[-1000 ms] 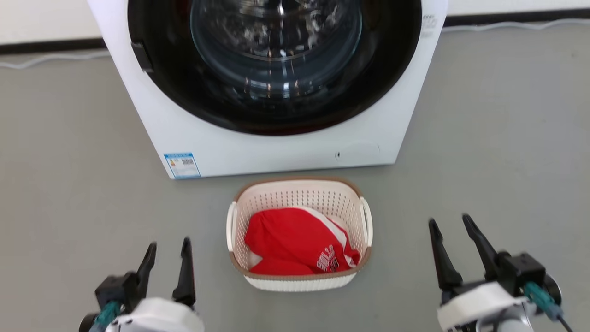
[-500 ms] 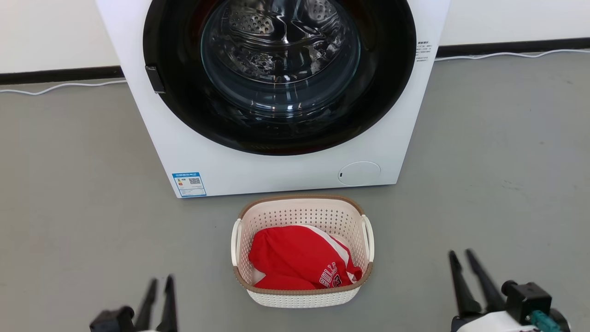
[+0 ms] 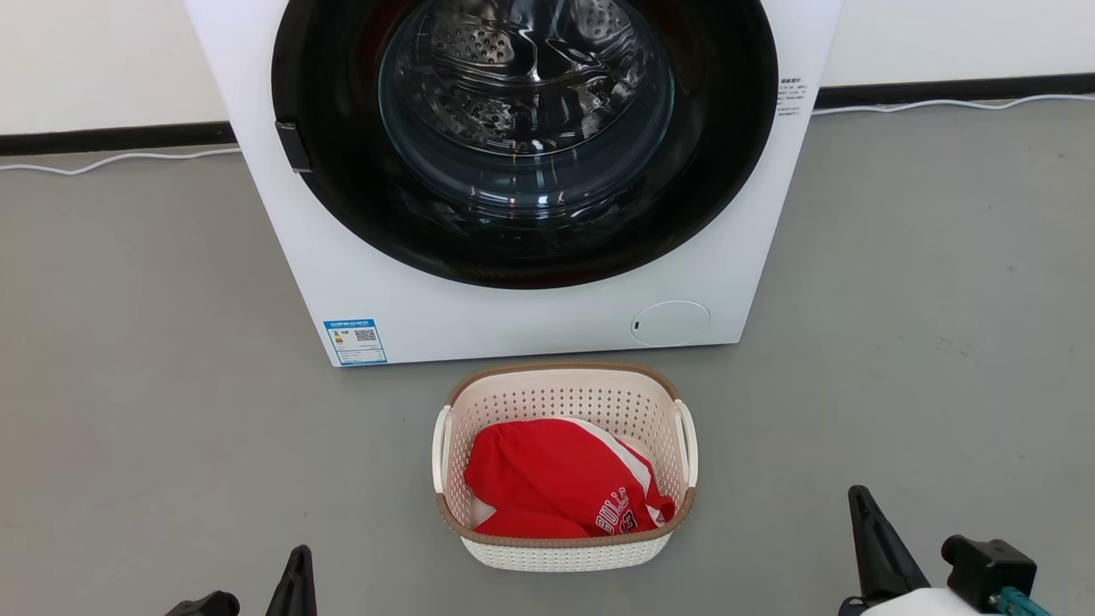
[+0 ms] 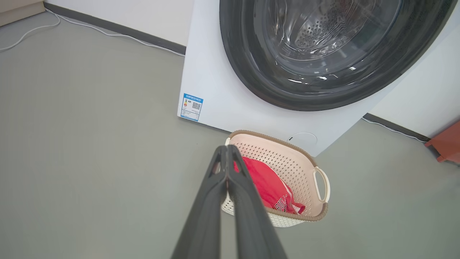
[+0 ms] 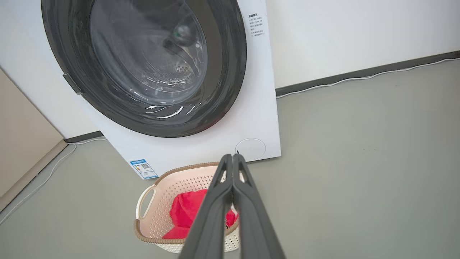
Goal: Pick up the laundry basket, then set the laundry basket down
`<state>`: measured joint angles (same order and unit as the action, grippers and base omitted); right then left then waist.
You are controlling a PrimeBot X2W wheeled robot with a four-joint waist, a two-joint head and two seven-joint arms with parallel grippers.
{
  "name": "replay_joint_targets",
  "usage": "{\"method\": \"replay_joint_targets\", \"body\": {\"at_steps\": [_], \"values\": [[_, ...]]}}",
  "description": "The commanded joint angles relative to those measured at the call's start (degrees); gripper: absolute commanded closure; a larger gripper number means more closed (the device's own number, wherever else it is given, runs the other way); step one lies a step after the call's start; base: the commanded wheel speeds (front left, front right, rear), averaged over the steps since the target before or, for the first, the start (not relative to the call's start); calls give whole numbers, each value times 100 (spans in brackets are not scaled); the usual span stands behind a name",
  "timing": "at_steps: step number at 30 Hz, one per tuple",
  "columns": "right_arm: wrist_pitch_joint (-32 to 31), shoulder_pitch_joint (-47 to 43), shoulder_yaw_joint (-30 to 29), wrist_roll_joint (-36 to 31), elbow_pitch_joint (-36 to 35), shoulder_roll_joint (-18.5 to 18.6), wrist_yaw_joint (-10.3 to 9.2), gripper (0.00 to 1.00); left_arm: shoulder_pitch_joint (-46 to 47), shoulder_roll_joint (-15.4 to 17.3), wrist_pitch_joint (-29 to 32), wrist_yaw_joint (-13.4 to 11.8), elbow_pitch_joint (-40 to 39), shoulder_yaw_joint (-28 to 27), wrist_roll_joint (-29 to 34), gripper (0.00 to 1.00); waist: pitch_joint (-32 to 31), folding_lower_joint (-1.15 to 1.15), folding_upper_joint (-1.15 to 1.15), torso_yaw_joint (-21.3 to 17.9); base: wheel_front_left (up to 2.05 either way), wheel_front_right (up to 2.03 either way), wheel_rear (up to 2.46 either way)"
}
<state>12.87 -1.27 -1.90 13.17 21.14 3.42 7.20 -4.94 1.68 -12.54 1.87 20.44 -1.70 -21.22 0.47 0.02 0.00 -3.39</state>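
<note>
The laundry basket (image 3: 565,398), cream-white and perforated with a brown rim, stands on the grey floor just in front of the washing machine. A red garment (image 3: 552,475) lies inside it. White loop handles (image 3: 687,441) stand on its two sides. My left gripper (image 3: 299,556) is low at the basket's left, well apart from it; its fingers press together, shut and empty, in the left wrist view (image 4: 226,148). My right gripper (image 3: 858,496) is low at the basket's right, also shut and empty (image 5: 232,156). The wrist views show the basket (image 4: 287,162) (image 5: 169,187) beyond the fingertips.
A large white washing machine (image 3: 513,329) with a dark round glass door rises right behind the basket. A white cable (image 3: 111,160) runs along the wall's dark skirting. A red-brown object (image 4: 447,145) sits at the far right, a beige panel (image 5: 21,144) at the left.
Both grippers have gone from open to shut and sunk towards the head view's lower edge. The camera has shifted, so the whole picture sits lower. The basket stays by the washer.
</note>
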Motion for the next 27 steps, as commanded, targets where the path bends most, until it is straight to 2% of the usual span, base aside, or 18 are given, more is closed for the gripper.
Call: {"method": "replay_joint_targets", "body": {"at_steps": [1,27], "values": [[-50,157,-38,178,-162,46,4,100,206,17,20,55,-169,-50,-141,100,1,-1,0,3,0,0,0],[-501,298,-137,2040,-296,22,10,100,421,42,469,177,-286,-149,-1818,100,-6,-2,0,84,0,0,0]]}}
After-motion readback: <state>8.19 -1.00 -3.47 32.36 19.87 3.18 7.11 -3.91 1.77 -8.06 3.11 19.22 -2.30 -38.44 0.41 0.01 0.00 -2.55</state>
